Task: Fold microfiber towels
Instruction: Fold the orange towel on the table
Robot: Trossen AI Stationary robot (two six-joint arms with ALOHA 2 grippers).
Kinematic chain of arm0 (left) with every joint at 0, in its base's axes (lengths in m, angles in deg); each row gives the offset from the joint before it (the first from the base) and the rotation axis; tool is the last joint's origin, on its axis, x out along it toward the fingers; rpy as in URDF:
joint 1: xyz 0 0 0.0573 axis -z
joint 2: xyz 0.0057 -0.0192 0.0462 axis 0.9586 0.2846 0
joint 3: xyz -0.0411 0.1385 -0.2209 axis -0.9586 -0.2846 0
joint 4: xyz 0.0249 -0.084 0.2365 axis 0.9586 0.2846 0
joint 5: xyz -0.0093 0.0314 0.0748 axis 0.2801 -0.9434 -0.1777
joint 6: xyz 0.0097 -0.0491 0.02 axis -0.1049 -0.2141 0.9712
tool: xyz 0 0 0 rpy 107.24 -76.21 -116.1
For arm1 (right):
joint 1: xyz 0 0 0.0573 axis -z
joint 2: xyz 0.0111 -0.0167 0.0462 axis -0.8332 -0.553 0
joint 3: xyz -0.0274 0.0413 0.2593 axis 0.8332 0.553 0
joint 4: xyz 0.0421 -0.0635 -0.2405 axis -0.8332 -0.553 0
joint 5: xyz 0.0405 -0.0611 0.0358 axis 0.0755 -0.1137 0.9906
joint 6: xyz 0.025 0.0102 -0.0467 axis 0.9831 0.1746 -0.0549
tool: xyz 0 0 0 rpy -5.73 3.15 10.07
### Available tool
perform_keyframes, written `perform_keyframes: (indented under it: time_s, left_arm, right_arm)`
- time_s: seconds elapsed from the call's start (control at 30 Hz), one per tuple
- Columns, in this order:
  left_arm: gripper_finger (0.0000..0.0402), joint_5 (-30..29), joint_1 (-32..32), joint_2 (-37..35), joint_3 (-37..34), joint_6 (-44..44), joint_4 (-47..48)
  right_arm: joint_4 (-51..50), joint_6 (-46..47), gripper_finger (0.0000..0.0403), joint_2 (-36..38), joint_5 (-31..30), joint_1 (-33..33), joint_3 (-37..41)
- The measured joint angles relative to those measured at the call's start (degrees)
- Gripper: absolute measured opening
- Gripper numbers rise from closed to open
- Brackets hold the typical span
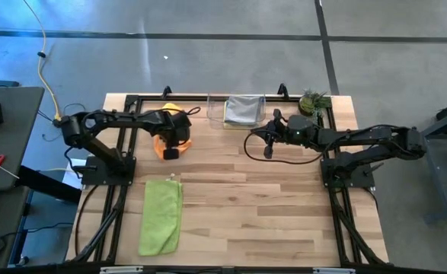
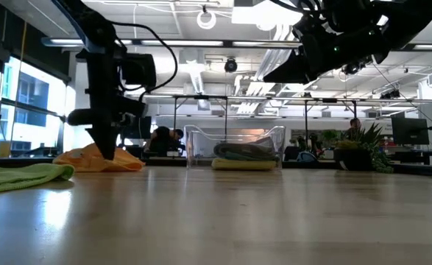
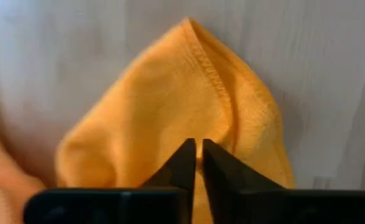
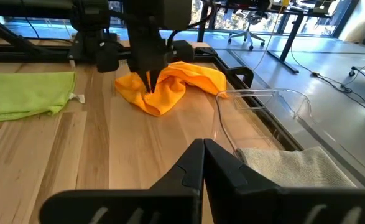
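Observation:
The orange towel (image 1: 160, 141) lies bunched on the table at the far left; it also shows in the right wrist view (image 4: 170, 84). My left gripper (image 1: 170, 151) stands on it, pointing down, shut on the cloth. A bit of the towel (image 1: 170, 108) shows just behind the gripper. The lime green towel (image 1: 161, 217) lies folded long on the near left. A grey towel (image 1: 243, 109) lies in the clear bin (image 1: 215, 110). No teal towel shows. My right gripper (image 1: 267, 150) is shut and empty, held above the table near the bin. My left gripper pinches a raised fold of the orange towel (image 3: 198, 134) between its two fingertips, some way in from a hemmed corner (image 3: 191, 28). The fingers come from above, pointing down (image 4: 150, 81). The towel lies slack and bunched on the table; how many layers cannot be told.
A small potted plant (image 1: 312, 101) stands at the far right corner, beside the bin. A black frame (image 1: 132, 99) runs along the table's far and side edges. Bare wood (image 1: 253, 213) lies between the green towel and the right arm's base.

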Motion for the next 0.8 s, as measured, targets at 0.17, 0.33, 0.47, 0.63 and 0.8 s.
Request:
perform_keyframes:
  time_s: [0.17, 0.33, 0.47, 0.63, 0.8]
  left_arm:
    - [0.0008, -1.1, 0.1, -2.6, 3.6, 0.6, 1.2]
    - [0.0002, -0.8, 0.4, -6.5, 8.1, 0.4, 4.4]
    - [0.0005, -0.6, 2.2, -8.3, 8.5, -0.4, 7.7]
    - [0.0055, 1.7, 2.7, -4.8, 8.5, 0.3, 10.5]
    - [0.0125, 2.0, 1.3, 0.7, 8.4, -1.1, 10.4]
  right_arm:
    - [0.0, -0.2, 0.0000, 0.0, 0.0, 0.0, 0.0]
    - [-0.1, -0.2, 0.0000, 0.0, 0.0, 0.0, 0.0]
    - [-0.7, 0.0, 0.0000, 0.0, 0.0, 0.0, 0.0]
    - [-0.7, 1.0, 0.0000, 0.0, 0.0, 0.0, 0.0]
    - [-0.9, 1.5, 0.0000, 0.0, 0.0, -0.3, 0.0]
